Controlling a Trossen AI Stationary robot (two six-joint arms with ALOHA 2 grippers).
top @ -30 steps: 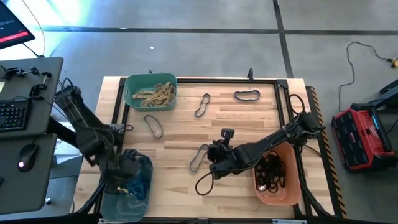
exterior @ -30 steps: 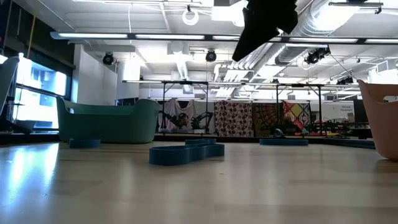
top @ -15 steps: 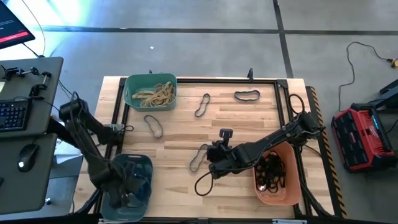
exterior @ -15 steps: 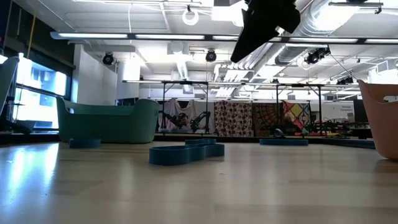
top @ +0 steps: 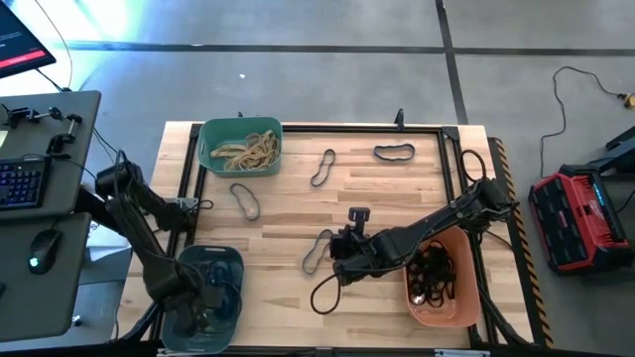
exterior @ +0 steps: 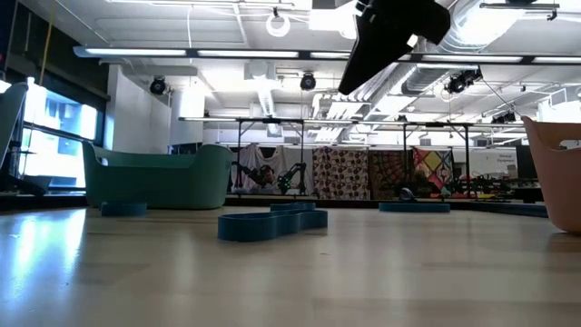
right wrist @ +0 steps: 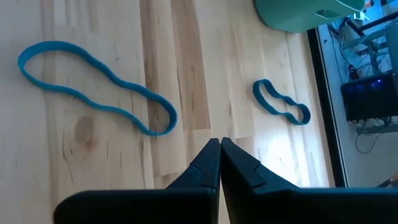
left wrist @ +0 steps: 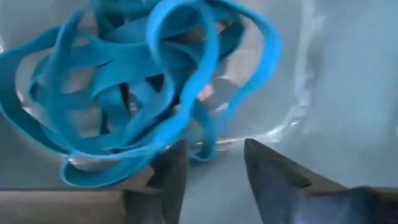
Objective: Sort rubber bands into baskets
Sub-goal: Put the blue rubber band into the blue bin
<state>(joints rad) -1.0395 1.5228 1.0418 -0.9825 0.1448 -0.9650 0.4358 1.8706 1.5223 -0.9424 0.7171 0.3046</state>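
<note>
**Blue band dropped — next pick waiting**

My left claw (left wrist: 211, 180) hangs inside the grey-blue basket (top: 230, 260) at the desk's near left corner, fingers parted and gripping nothing — the tangle of blue rubber bands (left wrist: 143, 87) lies loose just beyond the tips. I judge this the release step, done.

My right claw (right wrist: 219, 163) hovers mid-desk, pinched shut and empty, above a long blue band (right wrist: 93, 87); a smaller blue one (right wrist: 281, 102) lies farther off, near the teal-green basket (right wrist: 298, 14).

Next, I'd lift my left claw clear of the basket walls and reach for a loose band on the desk (top: 397, 198).
</note>
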